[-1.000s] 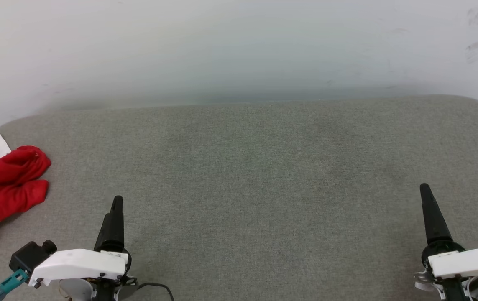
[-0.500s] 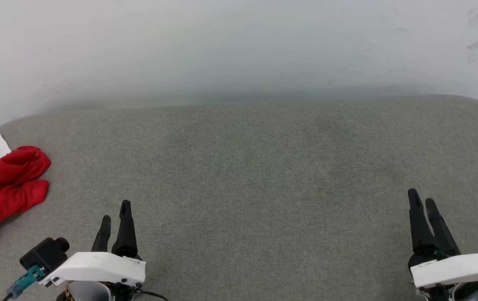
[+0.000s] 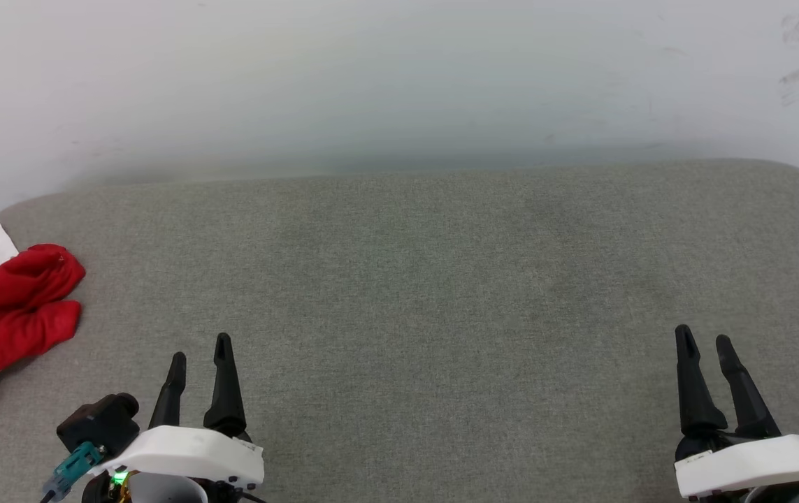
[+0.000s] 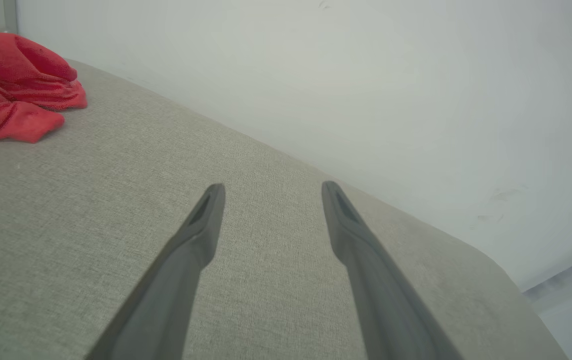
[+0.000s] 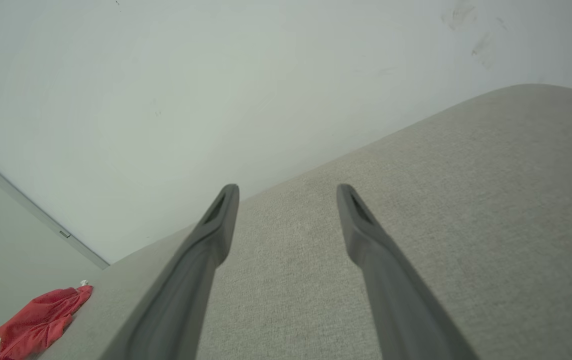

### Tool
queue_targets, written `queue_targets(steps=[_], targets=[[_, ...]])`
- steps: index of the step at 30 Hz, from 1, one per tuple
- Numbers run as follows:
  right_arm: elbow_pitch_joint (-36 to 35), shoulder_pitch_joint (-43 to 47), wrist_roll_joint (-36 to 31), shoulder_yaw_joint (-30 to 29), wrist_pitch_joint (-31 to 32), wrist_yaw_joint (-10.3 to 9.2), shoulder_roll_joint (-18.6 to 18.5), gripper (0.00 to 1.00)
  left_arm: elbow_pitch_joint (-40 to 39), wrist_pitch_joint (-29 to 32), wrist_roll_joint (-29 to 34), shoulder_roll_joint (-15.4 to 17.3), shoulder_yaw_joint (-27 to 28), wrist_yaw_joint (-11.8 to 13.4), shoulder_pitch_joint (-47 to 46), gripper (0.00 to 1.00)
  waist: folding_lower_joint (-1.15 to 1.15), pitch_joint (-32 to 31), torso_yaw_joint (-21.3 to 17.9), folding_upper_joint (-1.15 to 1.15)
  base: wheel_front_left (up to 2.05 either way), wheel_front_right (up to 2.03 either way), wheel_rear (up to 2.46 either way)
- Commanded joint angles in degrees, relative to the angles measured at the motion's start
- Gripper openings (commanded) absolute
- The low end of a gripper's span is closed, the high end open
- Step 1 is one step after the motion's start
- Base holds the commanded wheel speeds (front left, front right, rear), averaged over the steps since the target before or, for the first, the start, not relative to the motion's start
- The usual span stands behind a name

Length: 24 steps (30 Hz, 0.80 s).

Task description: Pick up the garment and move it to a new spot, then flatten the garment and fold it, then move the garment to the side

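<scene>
Currently, the red jersey garment w/ a white sleeve patch (image 3: 11, 307) is seen crumpled in a heap at the far-left end of the grey fabric-covered desk w/ rounded corners (image 3: 441, 279). It is close to the back-left corner and partly cut off by the edge of the head view. No print can be read there, as the folds are bunched and overlapped.

The left gripper (image 3: 200, 348) is held raised at the near edge, its two long dark fingers (image 3: 226, 391) spread apart w/ nothing between them; bare desk fabric is seen in the gap in the left wrist view. The right gripper (image 3: 703, 335) is held likewise at the near right, fingers parted wide and empty, well apart from the garment. The cloth is touched by neither. The pick-up step is judged not yet begun.

Risks, as judged:
- The garment lies near the desk's left edge, so it could be sent over the edge by a sideways push from a finger instead of a clean pinch.
- Since the heap is bunched, too many layers, or only one thin fold, may be pinched. The garment would then be dragged rather than lifted, and flattening would be made harder.
- The whole desk would have to be crossed by the right arm, so its reach may be strained. The left is nearer.
- A finger driven too deep could be snagged in the soft desk cover.
</scene>
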Motion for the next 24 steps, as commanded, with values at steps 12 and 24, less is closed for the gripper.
queue_targets(steps=[12, 24], targets=[[-1.51, 1.18, -7.87, 0.69, -2.25, 0.02, -0.08, 1.00, -1.36, -2.27, 8.13, 0.63, -1.43, 0.26, 0.76, 1.00, 0.00, 0.05, -0.02, 0.00, 0.00, 0.00, 0.00], [-1.58, 2.16, -13.59, 0.61, -3.87, 0.01, -0.06, 1.00, -1.48, -3.89, 14.57, 0.31, -2.07, -0.18, 1.86, 1.00, 0.00, 0.01, 0.10, 0.00, 0.00, 0.00, 0.00]])
